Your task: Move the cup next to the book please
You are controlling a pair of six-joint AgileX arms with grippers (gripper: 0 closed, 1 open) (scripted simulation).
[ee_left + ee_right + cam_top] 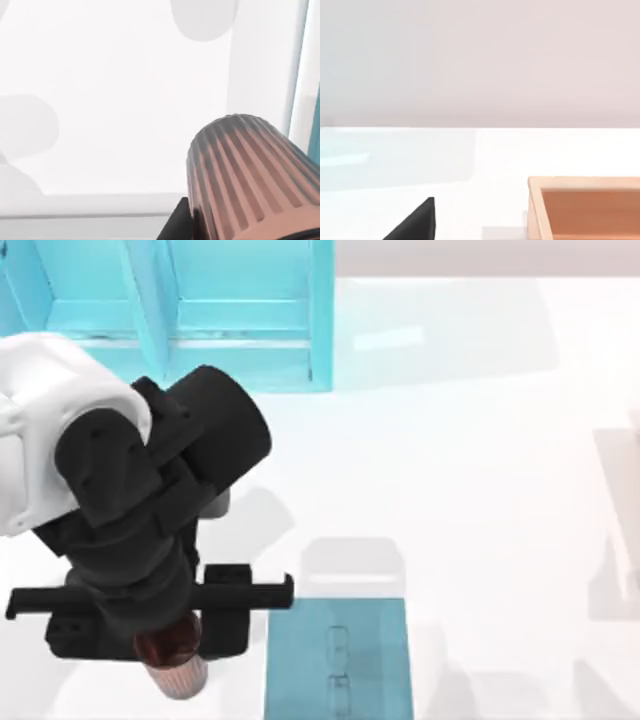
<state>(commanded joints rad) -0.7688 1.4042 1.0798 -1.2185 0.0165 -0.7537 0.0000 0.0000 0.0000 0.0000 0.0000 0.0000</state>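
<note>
One arm is at work: my left arm fills the left half of the top view, its white and black body reaching down toward the lower left of the frame. Its left hand (172, 645) sits there, clenched around the cup (175, 665), whose dark reddish-brown upper part is under the black fingers while the paler ribbed base pokes out below them at the bottom edge of the frame. In the left wrist view the cup (250, 180) lies large at the lower right of the frame, its pink ribs running along its side, against the white surface (125, 100). The book (340, 660), flat and teal-blue with faint outlined marks down its middle, lies on the surface at the lower centre of the top view, just right of the cup and near it. Whether the cup touches the surface I cannot tell. A light-blue shelf unit (240, 310) stands at the upper left of the top view. In the right wrist view a wooden box (585, 207) rests at the lower right of the frame.
</note>
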